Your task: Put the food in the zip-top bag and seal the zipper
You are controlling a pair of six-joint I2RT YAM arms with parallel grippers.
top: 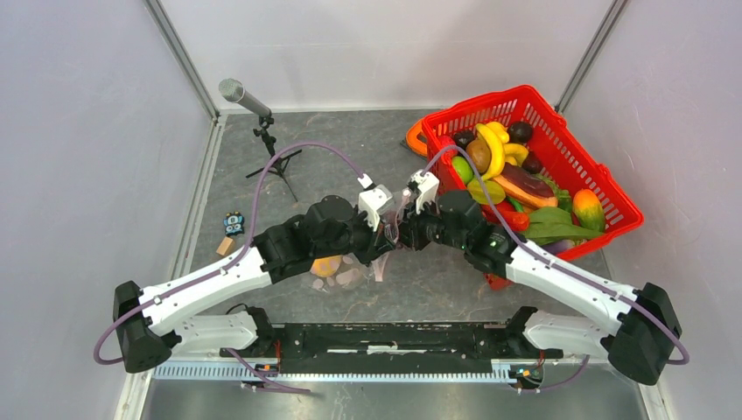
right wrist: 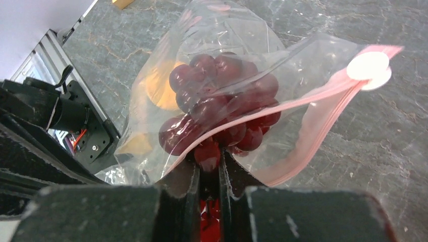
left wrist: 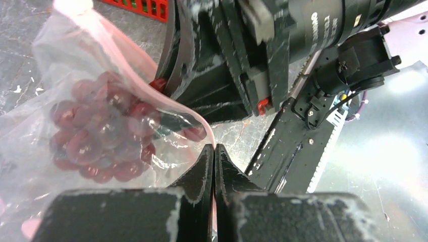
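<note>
The clear zip-top bag lies between my two arms at the table's middle. Dark purple grapes sit at its mouth, partly inside, and an orange piece of food lies deeper in. My left gripper is shut on the pink zipper edge and holds it up. My right gripper is at the bag's mouth, its fingers closed narrowly on one grape of the bunch. The zipper runs to a white round slider. In the left wrist view the grapes show through the plastic.
A red mesh basket full of more toy food stands at the back right, with an orange ring beside it. A microphone on a small tripod stands at the back left. A small toy and a wooden block lie by the left wall.
</note>
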